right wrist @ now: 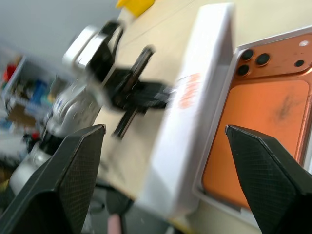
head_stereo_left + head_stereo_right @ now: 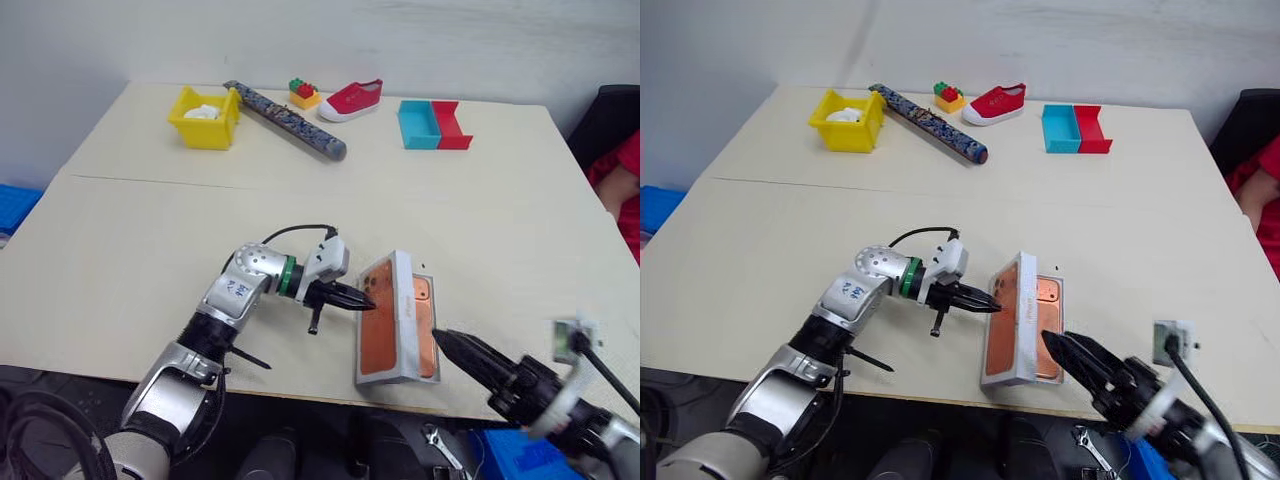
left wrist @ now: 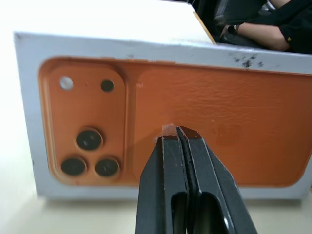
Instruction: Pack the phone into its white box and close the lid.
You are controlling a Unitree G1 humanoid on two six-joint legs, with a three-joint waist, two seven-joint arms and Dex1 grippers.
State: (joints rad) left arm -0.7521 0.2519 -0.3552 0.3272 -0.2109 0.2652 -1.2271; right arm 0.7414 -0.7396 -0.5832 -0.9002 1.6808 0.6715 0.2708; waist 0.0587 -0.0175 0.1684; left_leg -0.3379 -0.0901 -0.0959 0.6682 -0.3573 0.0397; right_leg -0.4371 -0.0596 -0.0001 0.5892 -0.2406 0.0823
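The copper-orange phone lies camera side up in the white box near the table's front edge. The lid stands tilted on its long side over the box's left wall, and its outer face carries a printed orange phone picture. My left gripper is shut, and its fingertips press against that printed face. My right gripper hovers open at the box's right side, holding nothing. In the right wrist view the lid's white side wall rises between its spread fingers.
At the table's far side sit a yellow bin, a patterned tube, toy bricks, a red shoe and blue and red trays. A small white device with a cable is mounted on my right arm. A person sits at the right edge.
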